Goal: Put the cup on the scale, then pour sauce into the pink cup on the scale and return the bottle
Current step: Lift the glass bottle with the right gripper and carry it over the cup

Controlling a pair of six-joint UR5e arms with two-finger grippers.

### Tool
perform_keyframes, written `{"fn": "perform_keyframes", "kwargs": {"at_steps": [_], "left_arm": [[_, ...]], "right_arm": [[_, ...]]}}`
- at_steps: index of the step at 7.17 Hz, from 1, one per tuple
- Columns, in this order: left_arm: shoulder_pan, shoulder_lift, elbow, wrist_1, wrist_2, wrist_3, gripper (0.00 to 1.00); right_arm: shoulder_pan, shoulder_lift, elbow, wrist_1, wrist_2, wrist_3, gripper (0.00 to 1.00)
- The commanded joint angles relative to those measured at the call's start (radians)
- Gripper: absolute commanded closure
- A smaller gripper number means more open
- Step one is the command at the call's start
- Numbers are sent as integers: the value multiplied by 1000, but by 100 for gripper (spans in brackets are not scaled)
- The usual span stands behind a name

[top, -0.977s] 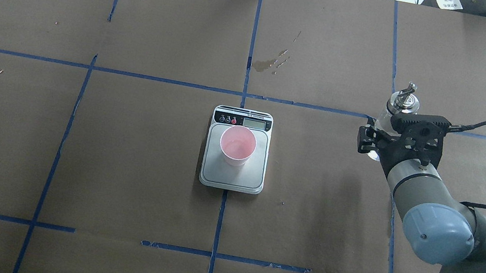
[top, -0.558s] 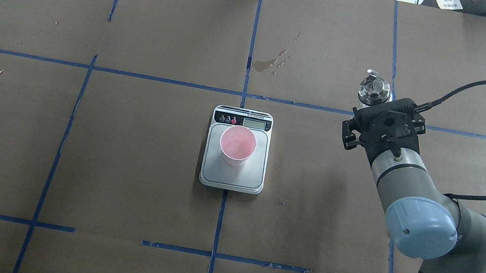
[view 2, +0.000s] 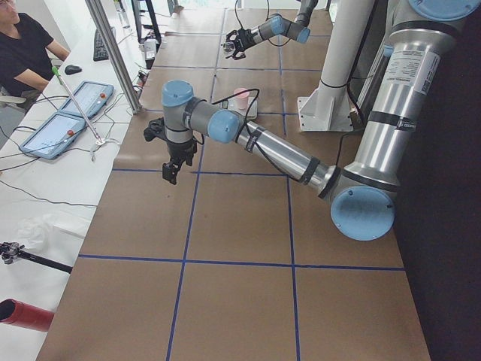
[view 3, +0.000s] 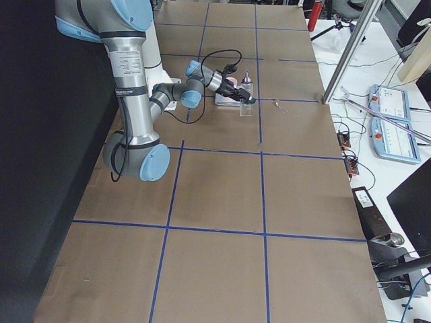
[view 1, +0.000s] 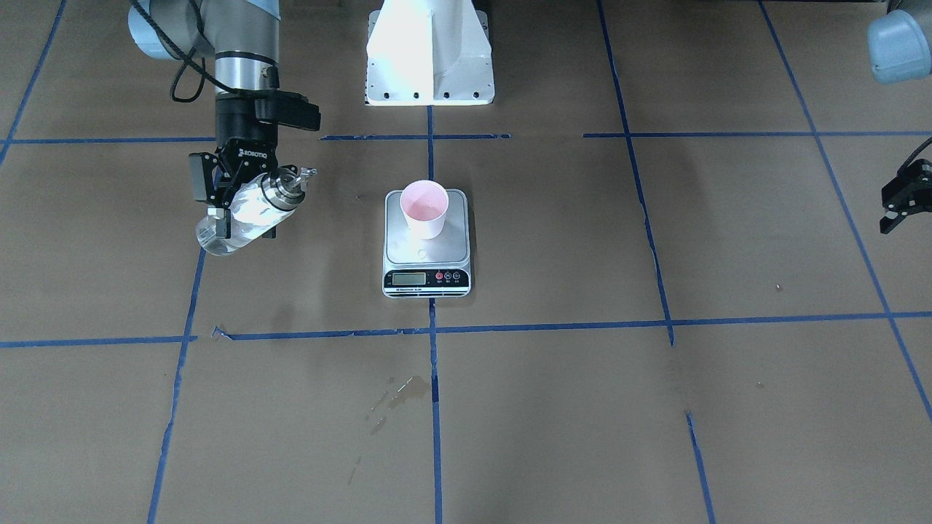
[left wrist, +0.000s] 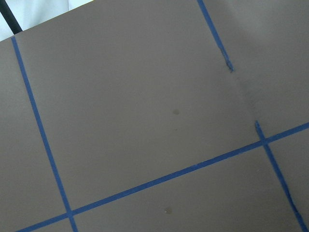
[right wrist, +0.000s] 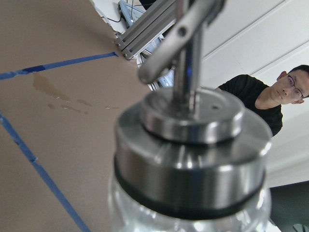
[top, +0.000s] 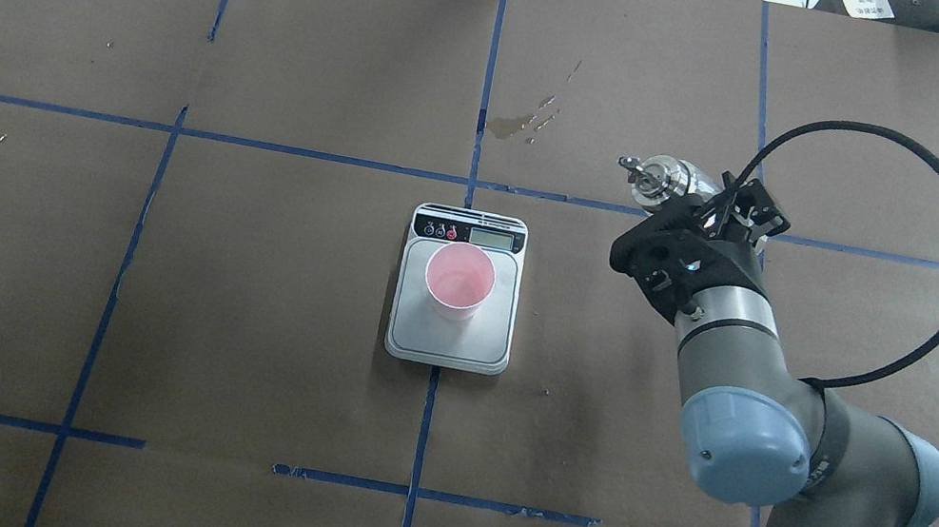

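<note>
Our right gripper (view 1: 237, 209) pinches the tilted bottle (view 1: 281, 191) above the worktop (view 1: 582, 407), apart from the scale (view 1: 427, 252) bearing the cup (view 1: 424, 211); our left gripper is wide open.

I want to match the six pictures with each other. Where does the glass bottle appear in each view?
Front-facing: bottle left of centre, tilted, in the right gripper.
Overhead: bottle right of centre, beyond the wrist.
Exterior left: at the far arm's tip, too small.
Exterior right: bottle upper centre, at the near arm's tip.
Left wrist: absent.
Right wrist: bottle fills the picture.
Landmark: scale bearing the cup, central in front-facing and overhead.
</note>
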Motion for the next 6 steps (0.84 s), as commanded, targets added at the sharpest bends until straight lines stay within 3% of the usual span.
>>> {"fn": "perform_keyframes", "kwargs": {"at_steps": [1, 2, 5, 6], "left_arm": [[-13, 44, 28, -28, 8, 28, 0], [-15, 50, 29, -29, 8, 28, 0], [-15, 50, 49, -29, 6, 28, 0], [-15, 50, 48, -29, 6, 28, 0]], "right_arm": [[-94, 129, -5, -282, -95, -47, 100], [-120, 160, -4, -392, -107, -47, 100], [-140, 180, -31, -466, -141, -136, 100], [-140, 183, -60, -482, -190, -138, 100]]}}
